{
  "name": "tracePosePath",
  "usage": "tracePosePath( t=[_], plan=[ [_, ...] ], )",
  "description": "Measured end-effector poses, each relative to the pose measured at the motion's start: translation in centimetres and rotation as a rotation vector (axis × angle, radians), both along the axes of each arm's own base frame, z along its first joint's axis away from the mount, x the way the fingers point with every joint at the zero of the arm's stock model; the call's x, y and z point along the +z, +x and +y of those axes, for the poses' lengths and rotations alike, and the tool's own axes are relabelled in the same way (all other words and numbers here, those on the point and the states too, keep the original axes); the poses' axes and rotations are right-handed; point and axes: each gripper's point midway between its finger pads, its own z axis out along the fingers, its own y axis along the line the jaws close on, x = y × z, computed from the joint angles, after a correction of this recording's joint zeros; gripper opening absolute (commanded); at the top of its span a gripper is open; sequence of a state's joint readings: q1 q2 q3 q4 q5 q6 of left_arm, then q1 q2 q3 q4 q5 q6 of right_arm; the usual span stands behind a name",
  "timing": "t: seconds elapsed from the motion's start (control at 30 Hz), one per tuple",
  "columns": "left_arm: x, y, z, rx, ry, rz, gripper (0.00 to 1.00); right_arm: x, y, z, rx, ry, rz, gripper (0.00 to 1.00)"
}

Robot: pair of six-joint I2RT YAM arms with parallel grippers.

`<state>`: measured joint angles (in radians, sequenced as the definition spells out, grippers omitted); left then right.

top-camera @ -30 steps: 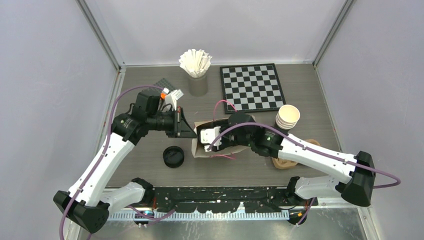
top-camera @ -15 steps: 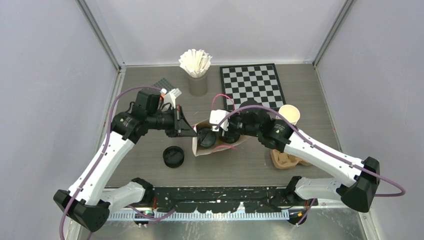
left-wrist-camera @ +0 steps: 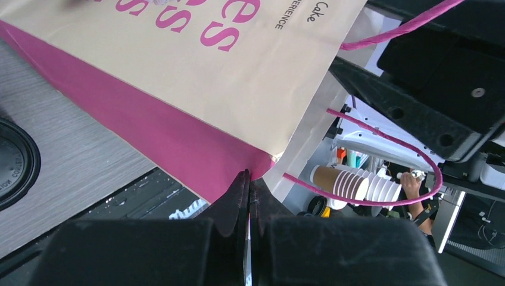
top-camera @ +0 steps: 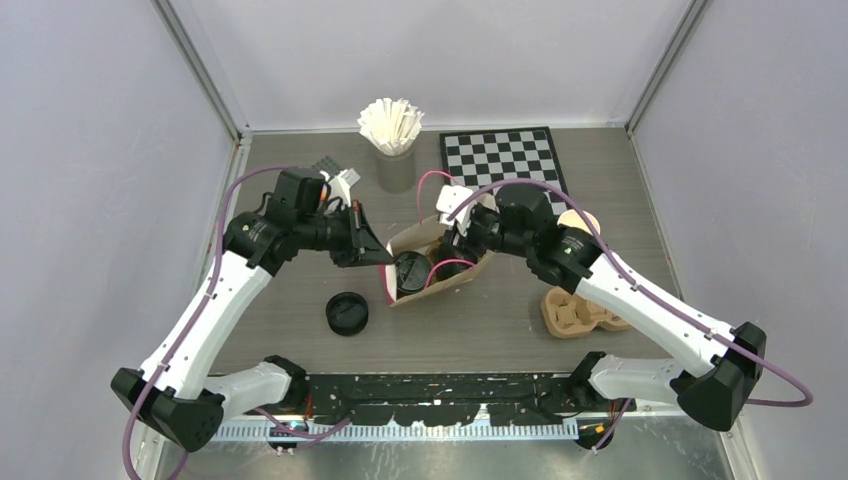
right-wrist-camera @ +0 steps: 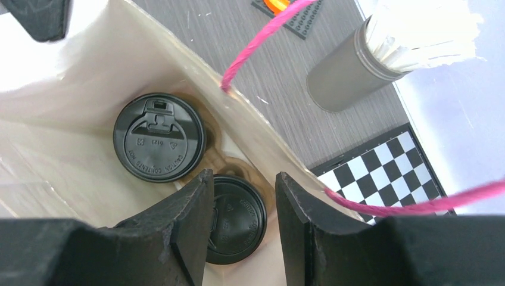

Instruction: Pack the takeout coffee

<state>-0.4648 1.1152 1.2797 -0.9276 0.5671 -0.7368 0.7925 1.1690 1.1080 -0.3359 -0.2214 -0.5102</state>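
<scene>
Right jaws have lifted clear of the paper bag point(top-camera: 415, 238) and now hang over its mouth, half parted, holding nothing (drop-off looks complete). Left jaws stay clenched on the bag's rim corner, keeping it open. Inside the bag: two takeout coffee cups point(right-wrist-camera: 159, 137), black lids on, side by side in a pulp carrier point(right-wrist-camera: 208, 156). Spare lid point(top-camera: 347, 313) and second carrier point(top-camera: 575, 312) sit on the table point(top-camera: 600, 170).
</scene>
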Motion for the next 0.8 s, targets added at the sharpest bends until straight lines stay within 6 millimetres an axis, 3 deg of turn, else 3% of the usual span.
tracePosePath(
  t=[0.37, 0.53, 0.8],
  plan=[
    [0.0, 0.8, 0.6, 0.073, 0.051, 0.044, 0.00, 2.4, 1.9, -0.7, -0.131, 0.144, 0.067, 0.51],
    [0.0, 1.0, 0.8, 0.107, 0.066, 0.062, 0.00, 4.5, 3.0, -1.4, -0.221, 0.229, 0.086, 0.52],
    [-0.3, 1.5, 1.4, 0.163, 0.101, 0.092, 0.00, 6.7, 2.9, -2.5, -0.304, 0.339, 0.110, 0.55]
  ],
)
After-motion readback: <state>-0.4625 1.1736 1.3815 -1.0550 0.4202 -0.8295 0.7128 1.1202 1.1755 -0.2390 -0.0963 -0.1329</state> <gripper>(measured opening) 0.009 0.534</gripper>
